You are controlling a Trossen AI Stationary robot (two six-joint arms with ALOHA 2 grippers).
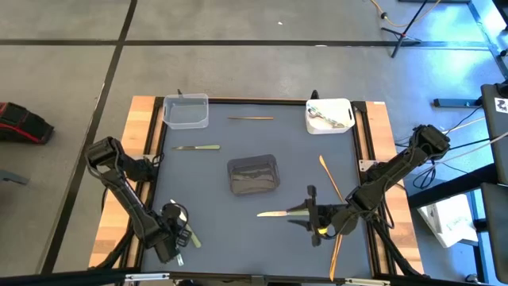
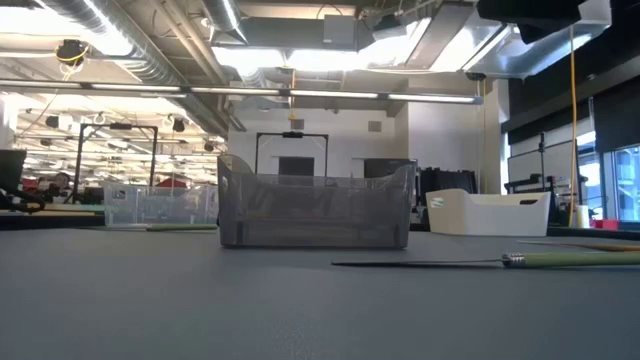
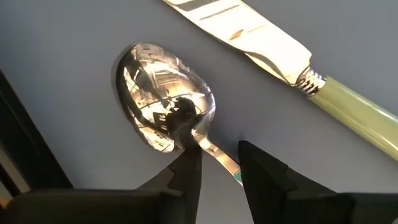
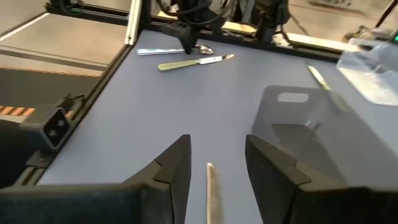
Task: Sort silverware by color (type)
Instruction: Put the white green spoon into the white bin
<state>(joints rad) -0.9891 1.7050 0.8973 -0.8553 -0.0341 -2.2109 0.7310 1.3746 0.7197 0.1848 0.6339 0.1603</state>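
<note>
Near the table's front left corner, a shiny silver spoon lies on the dark mat beside a pale-green-handled knife. My left gripper points down over the spoon, slightly open, one finger on each side of the spoon's neck. My right gripper hovers open at the front right, aimed toward the table's left. Below it another green-handled knife lies flat on the mat. My left gripper comes from above with its fingers across the spoon's neck, just behind the bowl. A gap shows between the fingers, and I cannot tell whether either one touches the neck. The spoon lies flat on the mat.
A dark grey tub stands mid-table, a clear tub at the far left, and a white tub with silver pieces at the far right. A third knife and thin gold pieces lie loose on the mat.
</note>
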